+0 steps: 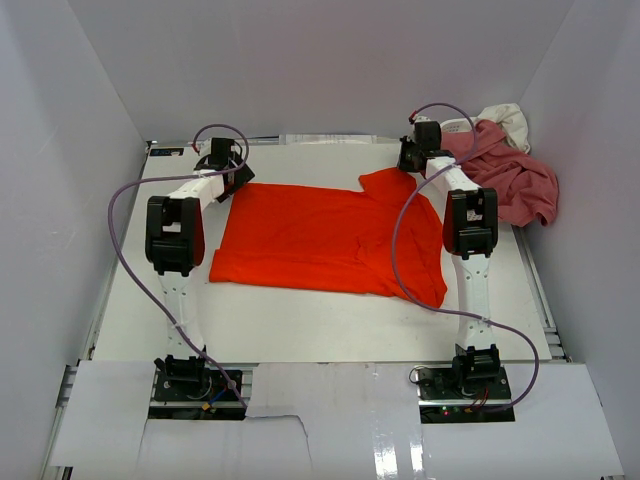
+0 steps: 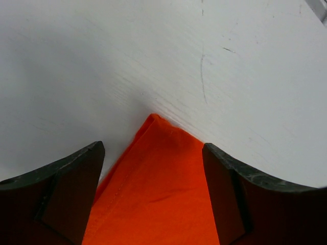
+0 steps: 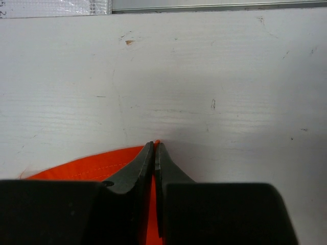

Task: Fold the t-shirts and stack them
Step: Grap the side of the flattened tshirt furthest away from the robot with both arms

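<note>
White table (image 1: 300, 335), bare near strip. Orange-red t-shirt (image 1: 320, 240) lies flat mid-table, long axis left–right, straight hem toward the left arm, sleeved end toward the right. Left gripper (image 2: 153, 153) spread wide, straddling the shirt's far-left corner, not pinching. Right gripper (image 3: 155, 145) clamped on the far sleeve's edge. Far right corner: pink shirt (image 1: 515, 180) heaped, cream shirt (image 1: 505, 118) behind. White walls (image 1: 320, 60) enclose.
</note>
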Motion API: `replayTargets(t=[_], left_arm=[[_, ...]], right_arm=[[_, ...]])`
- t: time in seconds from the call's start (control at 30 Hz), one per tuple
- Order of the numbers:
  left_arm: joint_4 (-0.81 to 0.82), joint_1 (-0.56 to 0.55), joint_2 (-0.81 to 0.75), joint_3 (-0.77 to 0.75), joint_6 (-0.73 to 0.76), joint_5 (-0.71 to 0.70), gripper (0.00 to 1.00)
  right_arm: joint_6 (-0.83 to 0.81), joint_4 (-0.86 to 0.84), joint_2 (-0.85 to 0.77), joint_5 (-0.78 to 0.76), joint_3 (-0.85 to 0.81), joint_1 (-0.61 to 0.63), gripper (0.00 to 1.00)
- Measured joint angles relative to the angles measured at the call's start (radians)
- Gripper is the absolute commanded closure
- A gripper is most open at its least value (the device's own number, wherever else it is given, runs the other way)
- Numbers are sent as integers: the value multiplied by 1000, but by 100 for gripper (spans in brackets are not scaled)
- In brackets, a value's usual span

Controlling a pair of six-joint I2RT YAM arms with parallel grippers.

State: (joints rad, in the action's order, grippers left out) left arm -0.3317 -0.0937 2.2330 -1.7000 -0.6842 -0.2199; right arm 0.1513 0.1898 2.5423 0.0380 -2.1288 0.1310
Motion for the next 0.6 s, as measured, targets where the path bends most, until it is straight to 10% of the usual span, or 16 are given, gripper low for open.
replayTargets(t=[0.33, 0.6], left_arm=[[1, 4, 19, -16, -7, 12, 51], [9, 8, 22, -16, -8, 24, 60]], right_arm=[[0, -7, -16, 8, 19, -4, 92], [0, -9, -32, 19, 45, -11, 92]])
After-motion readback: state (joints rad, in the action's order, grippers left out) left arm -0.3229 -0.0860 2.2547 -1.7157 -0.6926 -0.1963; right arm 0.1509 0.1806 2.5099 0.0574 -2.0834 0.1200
